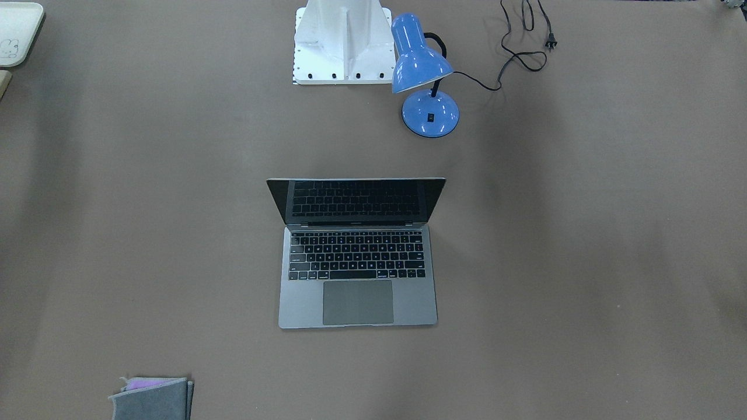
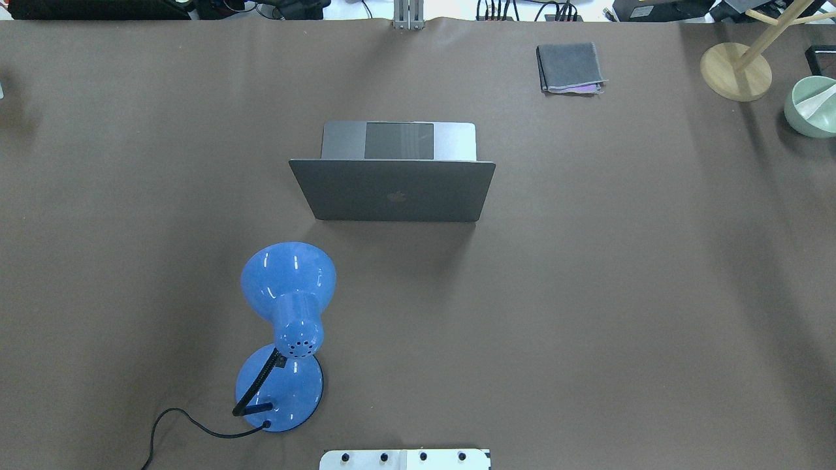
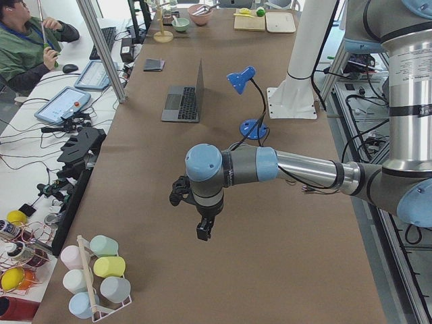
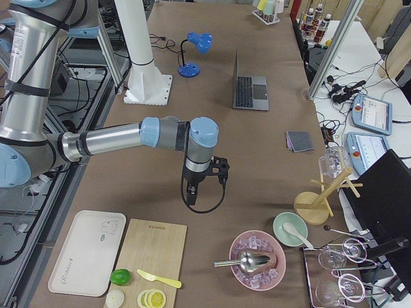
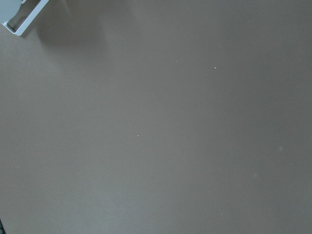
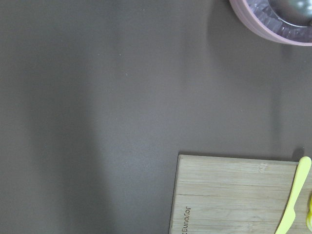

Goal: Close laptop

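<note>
Grey laptop (image 1: 357,274) open, left gripper (image 3: 202,232) and right gripper (image 4: 191,195) far off, jaws indiscernible

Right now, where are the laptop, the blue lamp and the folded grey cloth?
laptop (image 1: 357,302): front-facing view, on its trackpad.
blue lamp (image 1: 419,58): front-facing view, on its shade.
folded grey cloth (image 2: 569,65): overhead view, on its top layer.

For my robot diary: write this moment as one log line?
laptop: open | left gripper: far off, jaws unclear | right gripper: far off, jaws unclear
</note>
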You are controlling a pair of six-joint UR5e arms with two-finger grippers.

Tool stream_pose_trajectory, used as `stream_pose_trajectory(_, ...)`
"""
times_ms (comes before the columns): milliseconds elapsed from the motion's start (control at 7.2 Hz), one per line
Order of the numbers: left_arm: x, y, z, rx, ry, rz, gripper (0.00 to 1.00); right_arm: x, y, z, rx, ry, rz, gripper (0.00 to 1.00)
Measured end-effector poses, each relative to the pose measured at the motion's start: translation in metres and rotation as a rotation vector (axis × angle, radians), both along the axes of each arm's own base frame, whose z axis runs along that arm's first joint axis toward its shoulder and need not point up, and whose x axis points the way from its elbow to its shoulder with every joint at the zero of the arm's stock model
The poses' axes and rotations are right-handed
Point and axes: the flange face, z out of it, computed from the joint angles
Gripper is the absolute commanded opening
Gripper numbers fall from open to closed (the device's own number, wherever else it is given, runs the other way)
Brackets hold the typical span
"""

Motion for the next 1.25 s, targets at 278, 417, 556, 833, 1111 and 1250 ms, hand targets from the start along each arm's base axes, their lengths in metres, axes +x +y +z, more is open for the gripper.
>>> stream_pose_trajectory(278,0.000,-0.001,-0.001,0.015,-0.002,-0.001,0.98,0.000,-0.001,-0.001,0.002,-0.002,0.001,1.00)
stream_pose_trajectory(417,0.000,-0.002,-0.001,0.021,-0.003,-0.002,0.98,0.000,-0.001,-0.002,0.004,-0.002,0.001,1.00)
stream_pose_trajectory(556,-0.001,-0.002,0.000,0.024,-0.004,-0.001,0.98,0.000,-0.002,-0.004,0.008,-0.002,0.001,1.00)
stream_pose_trajectory(833,-0.001,-0.005,-0.004,0.035,-0.005,-0.001,0.98,-0.001,-0.010,-0.017,0.071,-0.006,0.001,1.00)
stream_pose_trajectory(1111,-0.003,-0.021,-0.021,0.073,-0.007,-0.004,0.98,-0.002,-0.025,-0.036,0.258,-0.025,0.006,1.00)
stream_pose_trajectory(1250,-0.004,-0.036,-0.037,0.116,-0.010,-0.004,0.98,-0.004,-0.032,-0.050,0.363,-0.040,0.015,1.00)
